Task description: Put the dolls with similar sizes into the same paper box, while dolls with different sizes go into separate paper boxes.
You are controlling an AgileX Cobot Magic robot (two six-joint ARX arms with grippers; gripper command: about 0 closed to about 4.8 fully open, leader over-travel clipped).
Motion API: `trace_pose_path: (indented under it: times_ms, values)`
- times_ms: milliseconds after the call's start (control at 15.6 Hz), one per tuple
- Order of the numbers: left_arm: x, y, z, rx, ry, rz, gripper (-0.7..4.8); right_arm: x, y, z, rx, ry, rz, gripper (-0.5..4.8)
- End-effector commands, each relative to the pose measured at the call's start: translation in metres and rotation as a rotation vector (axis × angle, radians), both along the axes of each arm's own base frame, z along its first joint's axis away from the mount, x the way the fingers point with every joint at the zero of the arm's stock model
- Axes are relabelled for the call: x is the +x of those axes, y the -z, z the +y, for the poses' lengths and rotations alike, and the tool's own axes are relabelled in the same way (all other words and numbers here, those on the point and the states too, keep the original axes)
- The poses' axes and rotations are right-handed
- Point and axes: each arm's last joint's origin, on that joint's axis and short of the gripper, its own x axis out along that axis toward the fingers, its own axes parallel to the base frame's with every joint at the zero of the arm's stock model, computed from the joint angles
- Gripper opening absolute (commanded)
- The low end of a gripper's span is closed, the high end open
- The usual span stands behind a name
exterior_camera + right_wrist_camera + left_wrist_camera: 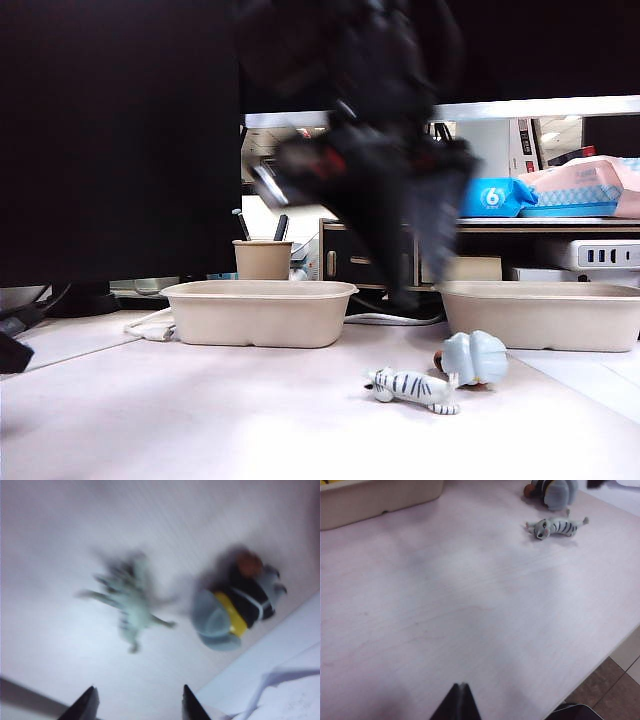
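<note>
Two dolls lie on the table in front of the right paper box (545,315): a grey-striped white tiger (412,388) on its side and a pale blue rounded doll (473,357) beside it. My right arm (385,175) is a dark blur above them. In its wrist view the right gripper (139,696) is open and empty, hovering over the tiger (127,597) and the blue doll (235,607). The left gripper (461,686) is shut and empty over bare table, far from the tiger (555,527). A sliver of yellow shows over the left paper box's rim (380,500).
The left paper box (258,312) sits mid-table with a white cable (150,325) beside it. Behind it stand a beige cup with pens (262,258) and a black monitor (120,130). Tissue packs (560,195) lie on a shelf. The table's front edge (600,665) drops to the floor.
</note>
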Motion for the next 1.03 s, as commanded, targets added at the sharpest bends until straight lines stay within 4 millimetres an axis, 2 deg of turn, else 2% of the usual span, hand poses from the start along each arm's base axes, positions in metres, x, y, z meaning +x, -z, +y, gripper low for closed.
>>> trace_pose_path:
  times_ms: [64, 772, 1029]
  values:
    - [0.0, -0.001, -0.001, -0.007, 0.004, -0.008, -0.05, -0.003, 0.003, -0.002, 0.03, -0.017, -0.02, 2.21]
    - [0.0, -0.001, -0.001, -0.009, 0.004, -0.01, -0.05, 0.002, 0.026, 0.004, 0.107, -0.114, -0.014, 2.2]
    - [0.0, -0.001, -0.001, -0.009, 0.005, -0.01, -0.05, 0.005, 0.035, 0.005, 0.087, -0.112, 0.002, 2.2]
